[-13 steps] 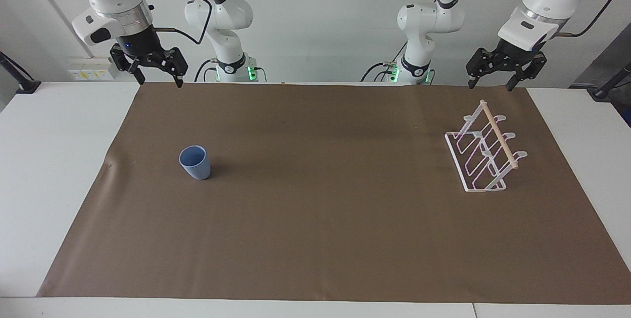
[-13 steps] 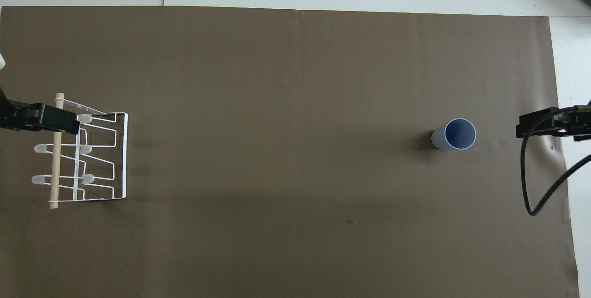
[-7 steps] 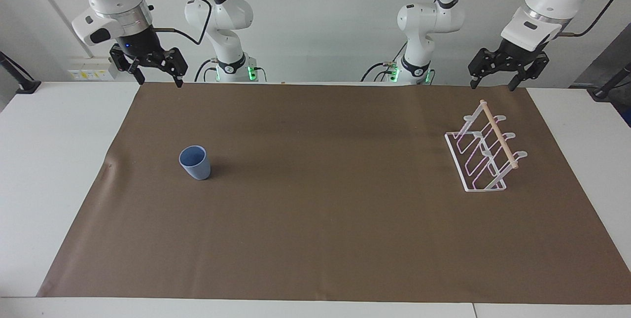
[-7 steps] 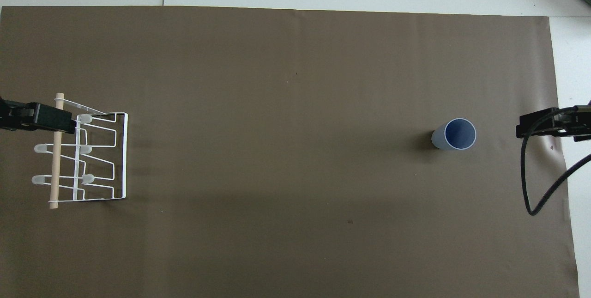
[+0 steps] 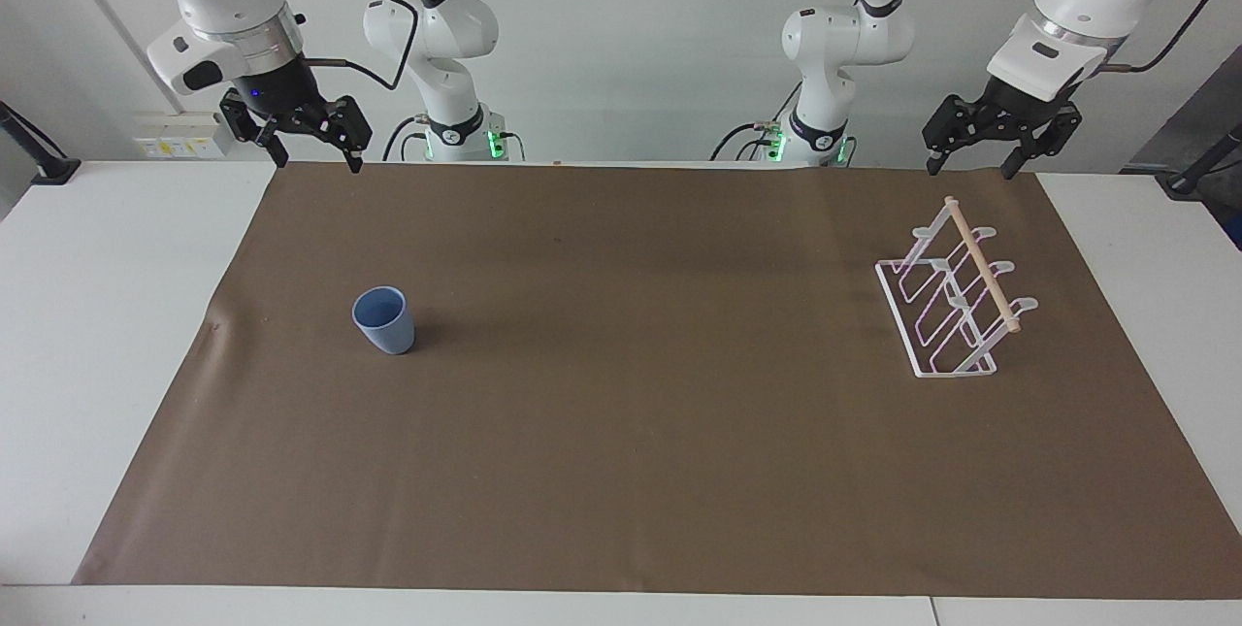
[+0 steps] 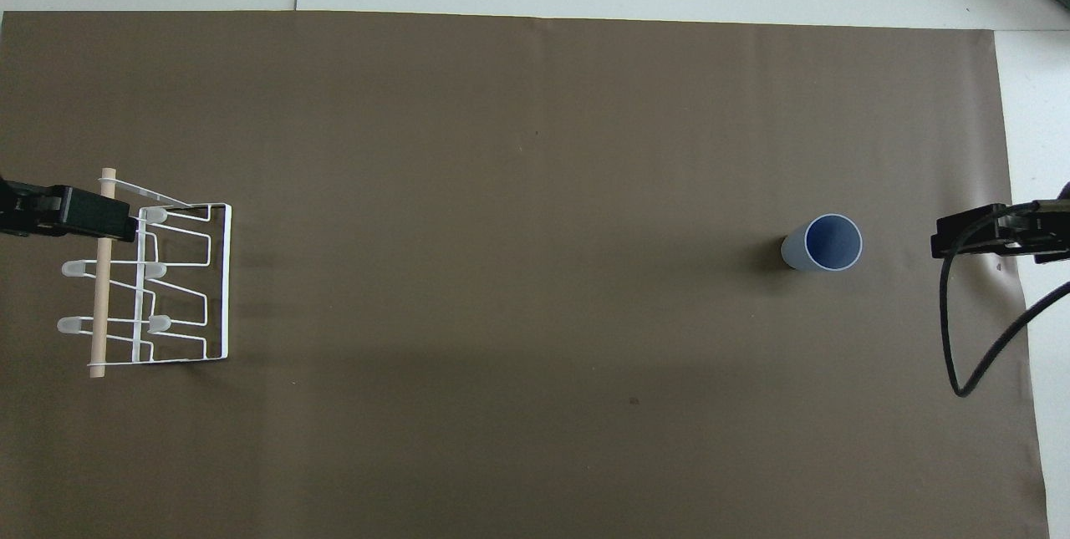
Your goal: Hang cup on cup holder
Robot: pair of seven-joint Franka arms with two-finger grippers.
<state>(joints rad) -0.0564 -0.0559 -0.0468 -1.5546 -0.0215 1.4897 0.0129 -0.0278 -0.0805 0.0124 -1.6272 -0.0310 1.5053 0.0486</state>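
The light blue cup (image 5: pixel 384 319) stands upright, mouth up, on the brown mat toward the right arm's end of the table; it also shows in the overhead view (image 6: pixel 822 243). The white wire cup holder (image 5: pixel 956 291) with its wooden dowel stands toward the left arm's end and holds no cup; it also shows in the overhead view (image 6: pixel 159 280). My right gripper (image 5: pixel 314 162) hangs open and empty in the air, well clear of the cup. My left gripper (image 5: pixel 970 170) hangs open and empty in the air, apart from the holder. Both grippers show partly in the overhead view, left (image 6: pixel 71 217) and right (image 6: pixel 999 236).
A brown mat (image 5: pixel 621 451) covers most of the white table (image 5: pixel 107 315). A black cable (image 6: pixel 961 355) loops down from the right arm. The two arm bases (image 5: pixel 456 136) stand at the table's edge nearest the robots.
Both grippers have shifted only slightly; the left one drew a little toward its end of the table. The cup and the holder have not moved.
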